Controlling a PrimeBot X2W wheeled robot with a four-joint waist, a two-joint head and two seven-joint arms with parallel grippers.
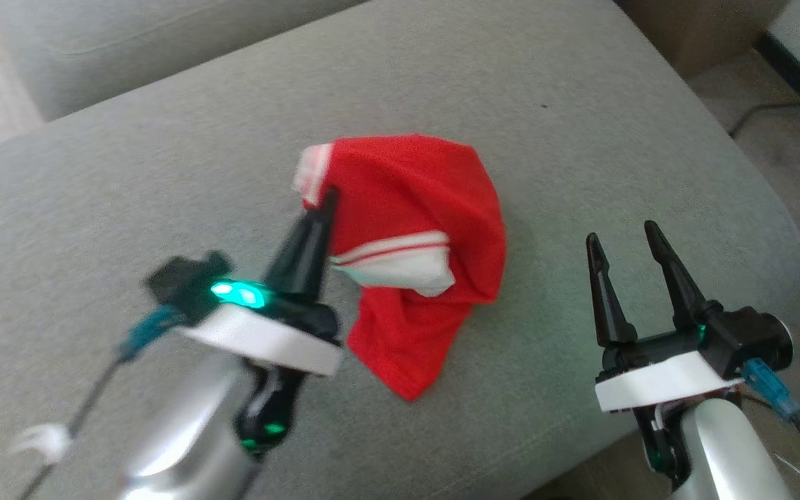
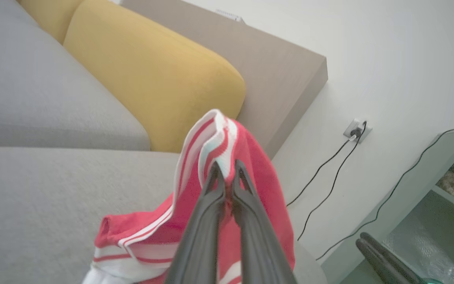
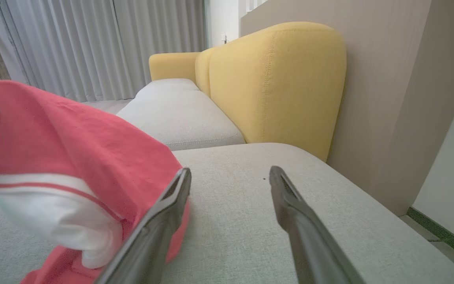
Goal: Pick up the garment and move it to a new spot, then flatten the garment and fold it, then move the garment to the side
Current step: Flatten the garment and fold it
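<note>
The garment [image 1: 417, 208] is red with white striped trim and hangs bunched above the grey sofa seat [image 1: 546, 118]. My left gripper [image 1: 330, 194] is shut on the garment's white-striped edge. In the left wrist view its fingertips [image 2: 227, 169] pinch that trim, and the garment [image 2: 266, 185] drapes down on both sides. My right gripper [image 1: 626, 243] stands open to the right of the cloth, with nothing between its fingers. In the right wrist view, the right gripper [image 3: 231, 175] is spread wide over the seat and the garment [image 3: 73, 134] hangs to its left.
Yellow back cushions [image 3: 282, 79] rise behind the seat, against a beige panel [image 2: 290, 67]. Black cables [image 2: 329, 173] run from a wall socket [image 2: 357, 130] down to the floor. A pale shelf unit [image 2: 428, 197] stands at the right. The sofa's edge [image 1: 782, 229] drops off near my right arm.
</note>
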